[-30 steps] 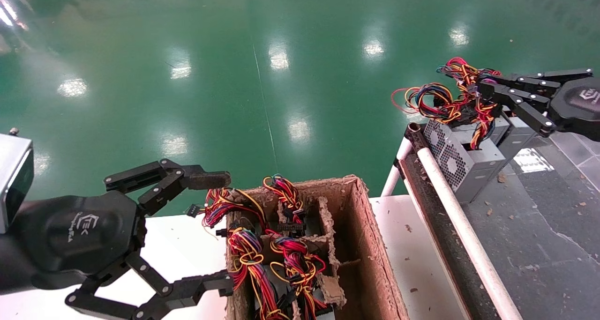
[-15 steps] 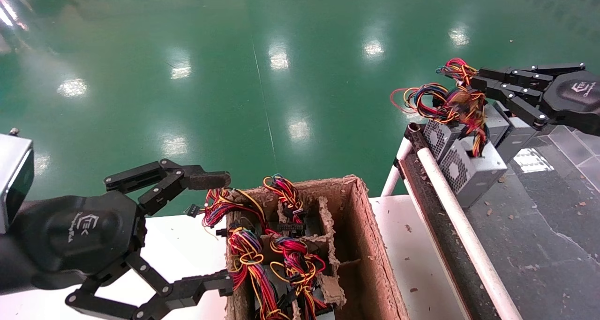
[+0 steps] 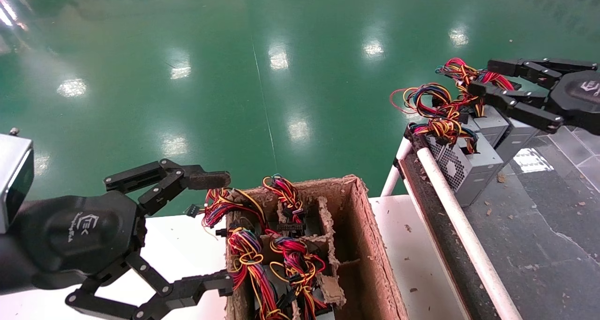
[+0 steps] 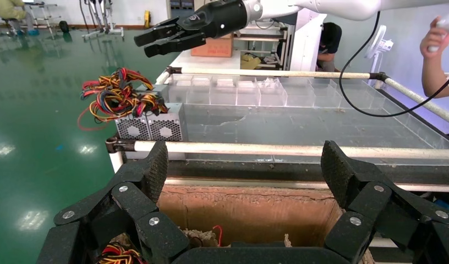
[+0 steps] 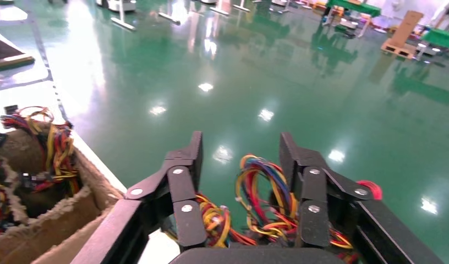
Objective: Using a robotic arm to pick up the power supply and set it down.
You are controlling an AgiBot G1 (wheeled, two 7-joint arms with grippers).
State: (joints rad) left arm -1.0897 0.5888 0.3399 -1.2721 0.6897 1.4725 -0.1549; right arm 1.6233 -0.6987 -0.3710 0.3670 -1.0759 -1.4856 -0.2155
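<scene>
Head view, upper right: the right gripper (image 3: pixel 478 78) runs off the frame edge, its fingers (image 3: pixel 508 67) parted above the tangled wires (image 3: pixel 443 111), gripping nothing that can be made out. Those wires hide the top of the power supply (image 3: pixel 468 167), which sits on the dark conveyor surface (image 3: pixel 539 245) behind a white rail (image 3: pixel 461 228). Lower left, the left gripper (image 3: pixel 220 231) hangs spread wide beside the cardboard box (image 3: pixel 375 249), empty.
</scene>
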